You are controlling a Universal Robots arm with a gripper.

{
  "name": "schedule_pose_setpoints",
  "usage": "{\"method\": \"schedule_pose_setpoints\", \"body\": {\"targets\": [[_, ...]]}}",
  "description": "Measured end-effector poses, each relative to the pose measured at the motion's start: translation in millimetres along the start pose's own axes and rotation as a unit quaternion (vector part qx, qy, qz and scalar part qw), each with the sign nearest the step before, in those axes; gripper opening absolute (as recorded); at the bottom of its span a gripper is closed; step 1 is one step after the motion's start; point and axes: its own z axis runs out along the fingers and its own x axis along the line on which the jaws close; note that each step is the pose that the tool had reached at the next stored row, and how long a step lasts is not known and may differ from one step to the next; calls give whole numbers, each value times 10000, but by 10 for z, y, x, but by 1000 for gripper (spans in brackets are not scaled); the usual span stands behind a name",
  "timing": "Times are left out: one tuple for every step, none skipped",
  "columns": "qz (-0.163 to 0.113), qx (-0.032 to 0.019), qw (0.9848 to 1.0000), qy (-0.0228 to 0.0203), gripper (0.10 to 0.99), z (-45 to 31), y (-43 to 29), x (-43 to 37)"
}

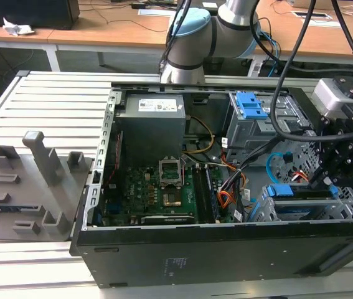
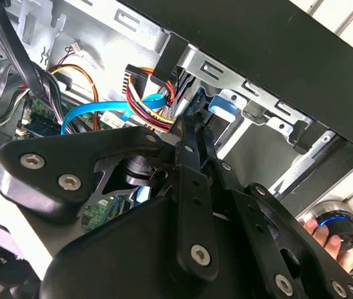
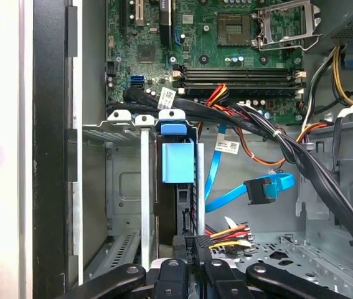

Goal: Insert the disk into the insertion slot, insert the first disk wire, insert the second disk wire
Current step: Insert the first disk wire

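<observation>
**Disk seated, end effector on the power plug**

Here we are, deep in the computer case (image 1: 226, 255), lying open on the ribbed aluminium desk (image 1: 51, 93). The disk (image 3: 177, 163) is in. It stands on edge inside the insertion slot (image 3: 125, 190), the grey sheet-metal cage in the case corner at the exterior view's right, hard against the black side wall. Its bright blue plastic carrier tab pokes up over the cage rim, a glossy handle placed where it can be reached.

Now the end effector (image 3: 195, 244): fingers drawn narrow and, by my read, pinching the small black plug of the first disk wire (image 3: 229, 235). That makes sense, since a slim, stiff plug needs a tight, square hold to line up with the disk's back edge just beside it. The red, yellow and black strands fan out limp behind the plug.

The second disk wire (image 3: 262, 190) lies loose, a flat light blue ribbon curling over the perforated metal floor beside the cage, its dark plug apart from the fingers. Thick black cables (image 3: 301, 156) drape across at the edge of the green motherboard (image 3: 226, 37).
</observation>
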Motion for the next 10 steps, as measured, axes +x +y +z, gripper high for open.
{"method": "schedule_pose_setpoints", "body": {"targets": [[0,0,10000,0,169,1,0,0],[0,0,10000,-1,169,2,0,0],[0,0,10000,-1,169,3,-1,0],[0,0,10000,-1,169,4,-1,0],[-1,0,10000,-10,180,13,-1,0],[-1,0,10000,-3,247,7,-1,-1],[0,0,10000,0,247,2,-1,0],[0,0,10000,0,247,-31,1,-1],[0,0,10000,-1,247,-106,4,-2],[0,0,10000,0,247,-195,8,-4]]}}
